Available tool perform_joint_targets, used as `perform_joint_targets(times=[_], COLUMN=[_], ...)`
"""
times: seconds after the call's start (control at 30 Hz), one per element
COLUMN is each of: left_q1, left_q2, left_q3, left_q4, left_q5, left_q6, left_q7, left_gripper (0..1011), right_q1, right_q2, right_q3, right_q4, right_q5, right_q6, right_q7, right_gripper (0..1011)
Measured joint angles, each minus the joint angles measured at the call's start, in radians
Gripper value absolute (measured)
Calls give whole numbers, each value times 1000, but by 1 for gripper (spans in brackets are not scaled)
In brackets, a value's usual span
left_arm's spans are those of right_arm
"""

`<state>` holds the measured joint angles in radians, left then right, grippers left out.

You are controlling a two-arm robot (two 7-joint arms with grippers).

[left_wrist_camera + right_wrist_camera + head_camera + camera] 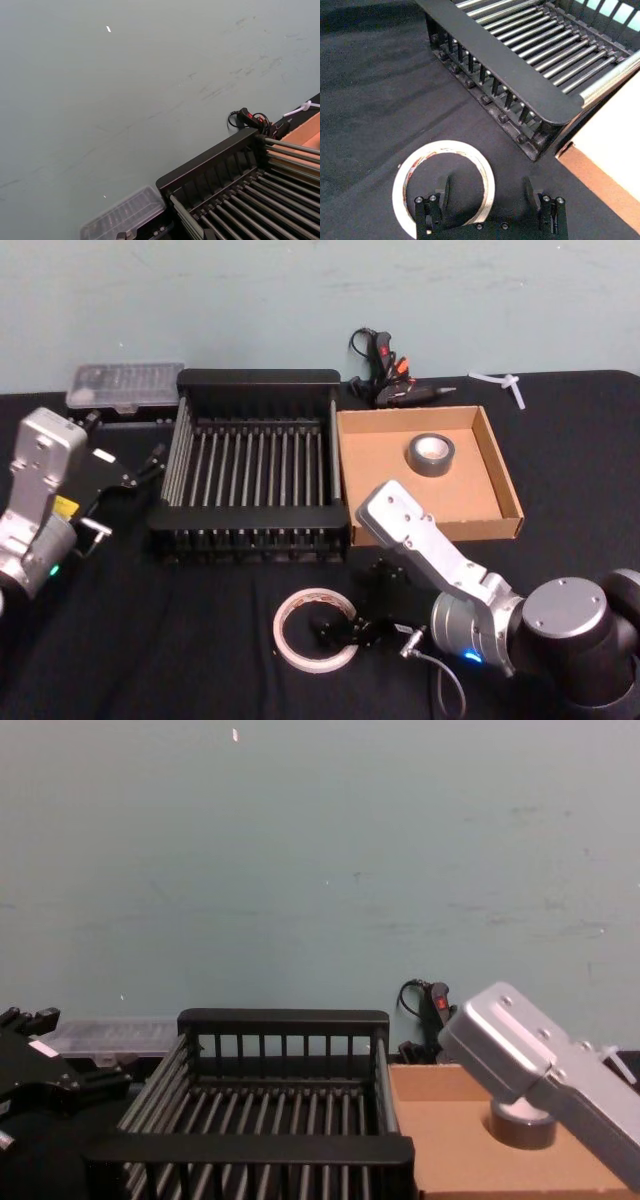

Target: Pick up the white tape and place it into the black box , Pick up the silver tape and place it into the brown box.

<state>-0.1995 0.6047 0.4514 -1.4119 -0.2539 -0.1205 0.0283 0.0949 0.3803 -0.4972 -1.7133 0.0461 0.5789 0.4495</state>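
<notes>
The right tool [490, 210], fingers apart, straddles the near rim of the white tape [443, 186], lying flat on the counter [200, 640] before the black box [250, 475]. Thin, light and stiff, it's best pinched across the band. Silver tape [431, 454] sits in the brown box [375, 480]. No legible writing. The left tool [140, 472] is parked left; its fingers are open.

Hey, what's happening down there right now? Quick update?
Right gripper open, low over large thin white tape ring. Left gripper parked beside black slatted crate. Small grey-silver roll in tan cardboard tray.

Workshop bench — black cloth [150, 640], glue gun [385, 375], bare wall [320, 870]
</notes>
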Motion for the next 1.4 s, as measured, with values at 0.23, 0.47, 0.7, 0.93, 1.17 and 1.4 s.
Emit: perform_joint_targets(times=[0.23, 0.47, 0.7, 0.93, 1.17, 1.4], left_q1=[0, 0, 0, 0, 0, 0], left_q2=[0, 0, 0, 0, 0, 0], left_q3=[0, 0, 0, 0, 0, 0], left_q4=[0, 0, 0, 0, 0, 0], left_q5=[0, 0, 0, 0, 0, 0], left_q6=[0, 0, 0, 0, 0, 0], left_q7=[0, 0, 0, 0, 0, 0], left_gripper=[1001, 1001, 1001, 1001, 1001, 1001], right_q1=[-2, -4, -4, -3, -4, -4], right_q2=[-3, -8, -13, -13, -11, -10], right_q3=[1, 3, 4, 4, 3, 2], right_q4=[4, 10, 13, 18, 18, 18], right_q5=[2, 11, 16, 21, 23, 23], right_q6=[4, 7, 6, 4, 3, 1], right_q7=[4, 7, 6, 4, 2, 1], right_gripper=[1002, 1003, 1002, 1002, 1002, 1002])
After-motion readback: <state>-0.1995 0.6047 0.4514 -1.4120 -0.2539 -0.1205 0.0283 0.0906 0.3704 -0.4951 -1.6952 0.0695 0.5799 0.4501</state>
